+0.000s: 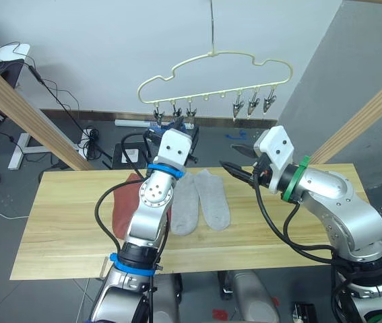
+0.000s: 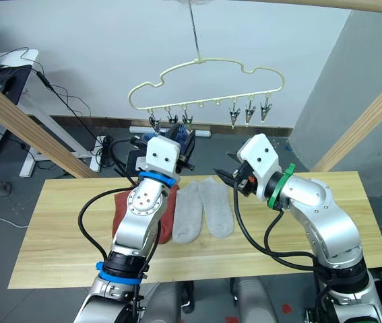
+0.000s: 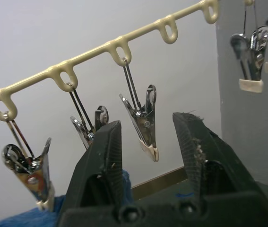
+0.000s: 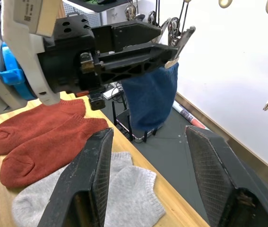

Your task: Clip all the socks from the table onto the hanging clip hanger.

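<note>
L to R, head views. Rust-red socks (image 4: pixel 39 135): pair lying flat on the wooden table (image 1: pixel 62 229), partly behind the L forearm, toes toward the table's near edge. Light grey socks (image 1: pixel 201 200): pair side by side at table centre, long axes running near-to-far, touching the red pair's edge.

L gripper (image 3: pixel 145 137): raised above the table's far edge, just under the L group of clips on the cream clip hanger (image 1: pixel 214 70). Fingers apart, nothing between them in the wrist view; the third metal clip (image 3: pixel 143 124) hangs in line with the gap, just beyond the tips. A blue sock (image 4: pixel 150 92) hangs straight down from a clip beside that gripper, long axis vertical; whether a second blue one hangs behind it cannot be told.

R gripper (image 4: pixel 150 175): fingers wide apart, empty, hovering over the table's far edge, tips aimed toward the L arm.

Key relation: grey pair lies below and just L of the R gripper, nearer to it than to the L gripper. Judgement: next pick favours the R arm, descending onto the nearer grey sock across its long axis.
</note>
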`<state>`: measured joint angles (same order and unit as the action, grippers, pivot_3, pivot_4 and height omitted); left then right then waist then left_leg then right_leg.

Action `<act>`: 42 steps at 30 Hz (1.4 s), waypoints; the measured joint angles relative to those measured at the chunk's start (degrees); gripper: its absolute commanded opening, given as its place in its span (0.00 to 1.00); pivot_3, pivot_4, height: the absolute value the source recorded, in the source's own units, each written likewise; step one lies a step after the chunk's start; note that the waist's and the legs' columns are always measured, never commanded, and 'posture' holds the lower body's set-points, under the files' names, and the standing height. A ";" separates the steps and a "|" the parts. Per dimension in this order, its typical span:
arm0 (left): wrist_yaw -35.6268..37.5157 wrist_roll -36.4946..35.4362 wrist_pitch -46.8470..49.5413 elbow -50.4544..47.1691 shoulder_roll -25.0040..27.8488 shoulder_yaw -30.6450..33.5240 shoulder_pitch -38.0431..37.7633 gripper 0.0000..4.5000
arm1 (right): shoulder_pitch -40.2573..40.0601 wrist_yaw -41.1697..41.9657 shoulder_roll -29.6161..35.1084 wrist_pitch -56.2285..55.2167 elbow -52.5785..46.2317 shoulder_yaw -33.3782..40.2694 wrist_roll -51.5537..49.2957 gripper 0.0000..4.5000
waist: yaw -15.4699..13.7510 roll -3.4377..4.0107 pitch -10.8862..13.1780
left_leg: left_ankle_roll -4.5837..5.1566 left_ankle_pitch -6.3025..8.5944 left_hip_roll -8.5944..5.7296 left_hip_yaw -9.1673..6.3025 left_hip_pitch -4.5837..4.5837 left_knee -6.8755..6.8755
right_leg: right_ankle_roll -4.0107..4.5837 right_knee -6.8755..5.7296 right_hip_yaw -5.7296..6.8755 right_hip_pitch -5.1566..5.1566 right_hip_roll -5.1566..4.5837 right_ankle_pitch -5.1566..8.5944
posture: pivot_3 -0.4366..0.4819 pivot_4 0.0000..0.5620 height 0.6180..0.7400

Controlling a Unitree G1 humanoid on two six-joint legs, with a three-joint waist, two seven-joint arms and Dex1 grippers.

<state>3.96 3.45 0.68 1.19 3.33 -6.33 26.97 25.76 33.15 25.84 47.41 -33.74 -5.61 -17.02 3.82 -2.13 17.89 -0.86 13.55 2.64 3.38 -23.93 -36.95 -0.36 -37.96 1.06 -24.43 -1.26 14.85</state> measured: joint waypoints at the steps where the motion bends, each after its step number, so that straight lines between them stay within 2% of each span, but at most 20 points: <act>1: -0.33 0.19 -0.17 0.52 -0.37 0.01 0.44 0.46 | 0.00 -0.20 0.08 0.09 0.00 0.00 -0.04 0.56 | 0.04 0.00 0.00 | 0.00 0.00 0.00 0.00 0.00 0.00 | 0.00 0.00 0.00 0.00 0.00 0.00 | 0.25 0.60 1.00; 11: -5.85 1.65 -1.52 4.39 -3.09 2.07 4.01 0.46 | 0.00 -1.03 0.75 0.18 0.00 0.01 -0.81 0.56 | 0.86 -0.02 0.01 | 0.02 0.01 0.00 0.01 -0.02 0.00 | -0.02 0.02 0.00 0.00 0.00 0.01 | 0.24 0.59 1.00; 29: -6.84 1.25 -2.16 6.04 -3.60 2.39 5.99 0.46 | -0.07 -1.56 1.05 -0.39 0.00 0.01 -1.32 0.56 | 1.11 -0.03 0.02 | 0.01 0.01 0.01 0.02 -0.01 0.01 | -0.03 0.02 0.00 0.00 0.01 0.02 | 0.23 0.60 1.00; 32: -5.99 0.96 -2.33 6.19 -3.58 2.39 5.99 0.34 | -0.28 -1.66 1.08 -0.41 0.00 0.00 -1.32 0.56 | 1.12 -0.03 0.02 | 0.01 0.01 0.01 0.02 -0.01 0.01 | -0.03 0.02 0.00 0.00 0.01 0.02 | 0.24 0.60 1.00; 35: -5.38 0.38 -2.41 6.19 -3.58 2.42 6.01 0.14 | -0.32 -1.85 1.08 -0.50 0.00 0.00 -1.32 0.56 | 1.11 -0.03 0.02 | 0.01 0.01 0.01 0.02 -0.01 0.01 | -0.03 0.01 0.00 0.00 0.01 0.02 | 0.24 0.60 1.00; 37: -4.76 -0.08 -2.46 6.19 -3.57 2.54 6.07 0.06 | -0.52 -1.99 1.07 -0.70 0.00 -0.01 -1.31 0.56 | 1.10 -0.03 0.02 | 0.01 0.01 0.01 0.02 -0.01 0.01 | -0.03 0.01 0.00 0.00 0.01 0.02 | 0.24 0.60 1.00; 39: -4.50 -0.20 -2.46 6.17 -3.54 2.72 6.07 0.01 | -0.91 -2.14 0.99 -0.88 0.00 -0.05 -1.29 0.56 | 1.10 -0.03 0.02 | 0.01 0.00 0.01 0.02 -0.01 0.01 | -0.03 0.01 0.00 0.00 0.01 0.02 | 0.24 0.60 1.00; 41: -4.38 -0.32 -2.46 6.11 -3.41 2.93 6.07 0.01 | -1.72 -2.40 0.71 -1.00 0.00 -0.17 -1.23 0.56 | 1.10 -0.03 0.02 | 0.00 0.00 0.01 0.02 0.00 0.01 | -0.03 0.01 0.00 0.00 0.01 0.02 | 0.24 0.60 1.00; 42: -4.33 -0.38 -2.45 6.09 -3.36 3.09 6.07 0.01 | -2.10 -2.62 0.55 -1.01 0.02 -0.27 -1.22 0.60 | 1.10 -0.03 0.02 | 0.00 0.00 0.01 0.02 0.00 0.01 | -0.03 0.01 -0.01 0.00 0.01 0.02 | 0.24 0.60 1.00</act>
<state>-0.37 3.07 -1.77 7.28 -0.04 -3.24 33.04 23.65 30.53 26.39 46.40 -33.72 -5.87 -18.24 4.91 -2.15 17.91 -0.86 13.56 2.65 3.40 -23.93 -36.95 -0.39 -37.95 1.05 -24.43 -1.25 14.86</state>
